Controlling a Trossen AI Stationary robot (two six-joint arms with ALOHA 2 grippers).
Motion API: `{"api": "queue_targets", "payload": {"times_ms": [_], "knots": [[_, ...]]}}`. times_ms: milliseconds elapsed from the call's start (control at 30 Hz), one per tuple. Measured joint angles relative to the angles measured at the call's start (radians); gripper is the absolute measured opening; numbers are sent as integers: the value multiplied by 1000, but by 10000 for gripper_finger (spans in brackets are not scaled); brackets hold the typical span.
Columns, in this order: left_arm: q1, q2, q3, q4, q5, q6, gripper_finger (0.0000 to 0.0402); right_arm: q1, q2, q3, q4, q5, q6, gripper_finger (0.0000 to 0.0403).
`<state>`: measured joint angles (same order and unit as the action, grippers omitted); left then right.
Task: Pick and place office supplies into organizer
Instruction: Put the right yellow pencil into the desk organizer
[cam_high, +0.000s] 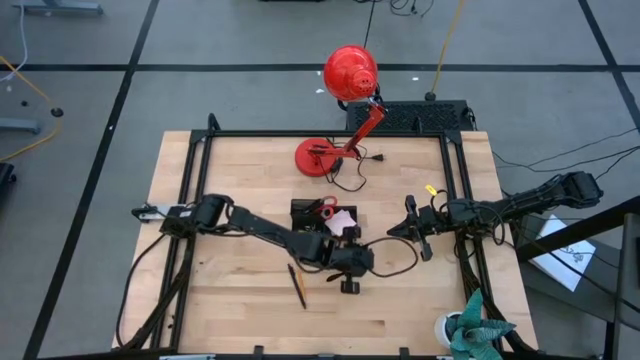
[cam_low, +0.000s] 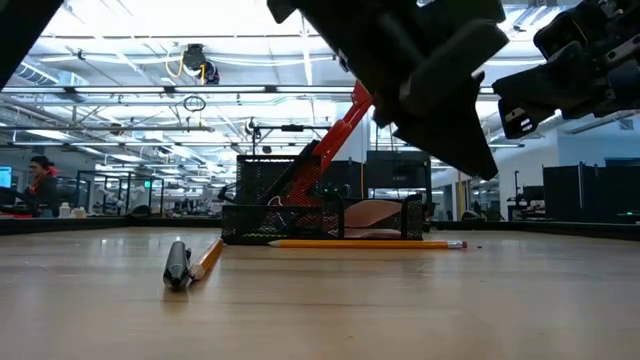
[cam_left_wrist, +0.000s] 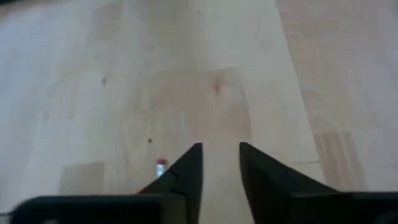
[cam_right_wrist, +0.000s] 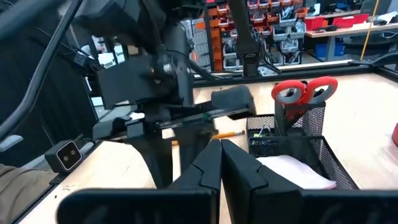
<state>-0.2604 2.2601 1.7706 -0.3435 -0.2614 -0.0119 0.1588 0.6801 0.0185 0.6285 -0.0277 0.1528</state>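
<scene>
The black mesh organizer (cam_high: 308, 213) stands at mid-table and holds the red-handled scissors (cam_high: 326, 208) and the pink sticky-note pad (cam_high: 341, 220). A black pen (cam_low: 177, 265) and an orange pencil (cam_low: 207, 258) lie side by side on the wood near it, toward the near edge. A second pencil (cam_low: 365, 243) lies in front of the organizer, and its eraser end (cam_left_wrist: 160, 166) shows beside my left fingers. My left gripper (cam_left_wrist: 221, 152) hangs open above this pencil, pointing down, clear of the table. My right gripper (cam_right_wrist: 221, 146) is shut and empty, right of the organizer. A tiny yellow piece (cam_high: 432, 188) lies far right.
The red desk lamp stands with its round base (cam_high: 316, 157) on the table beyond the organizer, its head (cam_high: 350, 72) past the far edge, its cord trailing on the wood. A black frame (cam_high: 200, 150) borders the table. A green-and-white object (cam_high: 470, 325) sits at the near right corner.
</scene>
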Motion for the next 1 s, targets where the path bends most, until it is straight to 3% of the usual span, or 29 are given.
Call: {"api": "queue_targets", "payload": {"times_ms": [100,233,467,1000], "knots": [[21,-2,0,-5,8,31,149,0,2,0,-4,0,-2,4],[52,-1,0,-2,95,58,174,0,3,0,-4,0,-3,4],[84,66,1,7,133,75,177,0,3,0,-11,0,-4,4],[118,106,3,10,39,96,177,0,4,0,-12,1,-15,4]]}}
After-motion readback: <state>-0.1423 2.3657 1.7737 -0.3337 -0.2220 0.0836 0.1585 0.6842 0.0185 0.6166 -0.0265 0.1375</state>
